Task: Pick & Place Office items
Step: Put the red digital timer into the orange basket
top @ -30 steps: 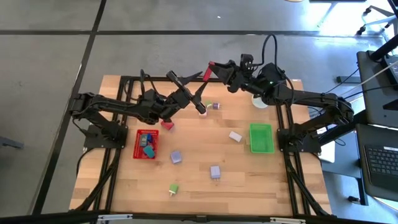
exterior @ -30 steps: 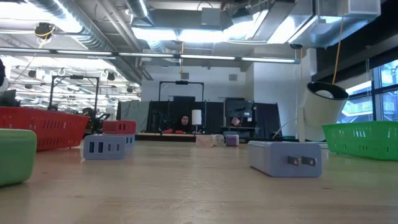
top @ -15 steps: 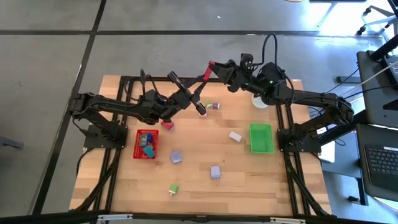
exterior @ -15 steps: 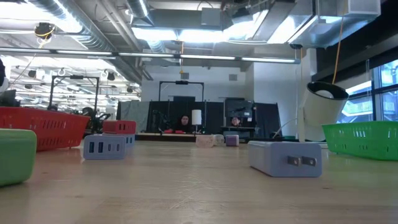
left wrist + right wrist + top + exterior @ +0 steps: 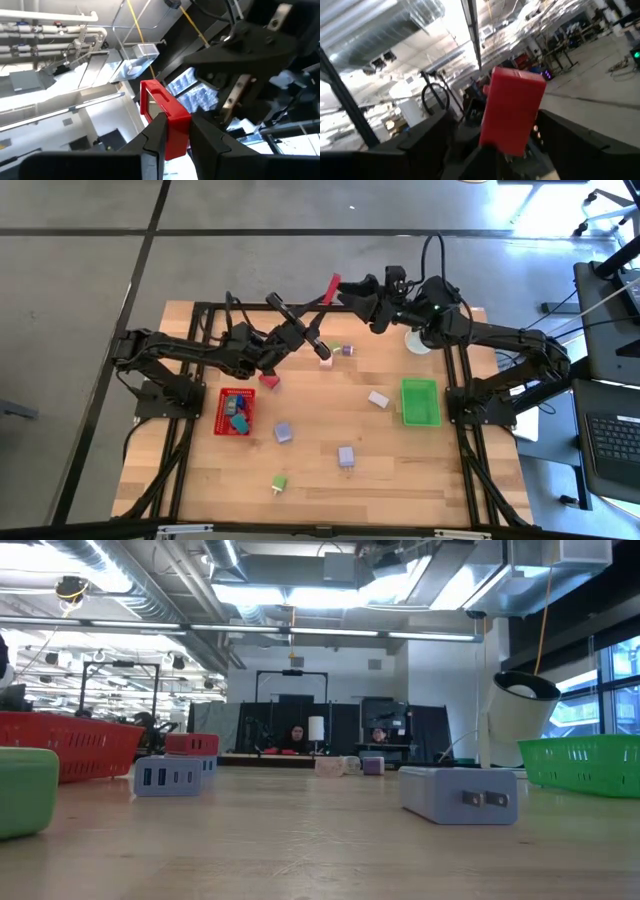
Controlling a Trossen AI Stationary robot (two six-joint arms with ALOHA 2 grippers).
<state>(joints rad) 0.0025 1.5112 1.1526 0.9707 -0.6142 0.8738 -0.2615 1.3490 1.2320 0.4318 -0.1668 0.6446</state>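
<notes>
High above the table's far middle, a long red office item (image 5: 330,288) is in the air between both grippers. My left gripper (image 5: 320,310) comes up from the table's left and is shut on it (image 5: 175,120). My right gripper (image 5: 346,288) reaches in from the right and is open; in the right wrist view (image 5: 492,117) its fingers stand on either side of the item's (image 5: 512,110) other end with gaps showing. Other small pieces lie on the table: red (image 5: 268,381), pink (image 5: 325,361), lavender (image 5: 378,398), green (image 5: 279,481). My left gripper pinches the red item's lower end (image 5: 172,135) between its two fingers (image 5: 152,135). The fingers slant upward from the table's left. The item sticks out past the fingertips, tilted, lifted well clear of the table.
A red tray (image 5: 222,412) holding teal pieces sits at the left and a green tray (image 5: 420,402) at the right. A white lamp (image 5: 418,340) stands at the far right. Lavender pieces (image 5: 284,432) (image 5: 346,455) lie mid-table. People sit in the room beyond (image 5: 296,737).
My left gripper has shut on the red item in the air. My right gripper, which held the item's other end, has then opened around it. The item stays up in nearly the same place.
</notes>
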